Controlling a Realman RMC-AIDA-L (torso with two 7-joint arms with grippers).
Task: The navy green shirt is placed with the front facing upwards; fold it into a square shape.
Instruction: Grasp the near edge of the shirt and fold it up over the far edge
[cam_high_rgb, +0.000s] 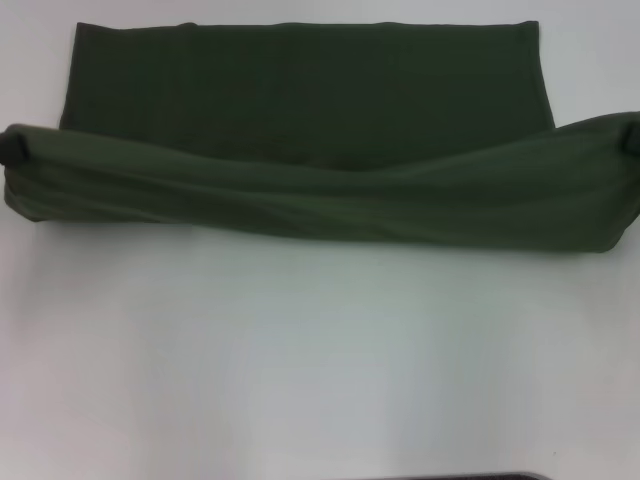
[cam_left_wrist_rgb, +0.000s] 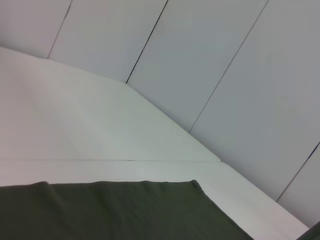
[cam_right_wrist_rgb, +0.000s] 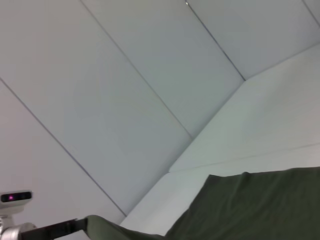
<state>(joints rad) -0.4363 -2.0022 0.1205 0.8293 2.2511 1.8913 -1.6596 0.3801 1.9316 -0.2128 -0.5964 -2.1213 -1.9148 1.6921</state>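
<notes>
clearly mid-fold: navy green shirt (cam_high_rgb: 300, 110) lies on white surface (cam_high_rgb: 320, 350), its near edge held raised between left fingers (cam_high_rgb: 14, 150) and right fingers (cam_high_rgb: 632, 136), both clenched on cloth corners. next, raised edge to be carried beyond fingers, laid flat on far hem.

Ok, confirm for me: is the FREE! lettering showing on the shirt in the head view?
No, the navy green shirt shows only plain dark green cloth there.
</notes>
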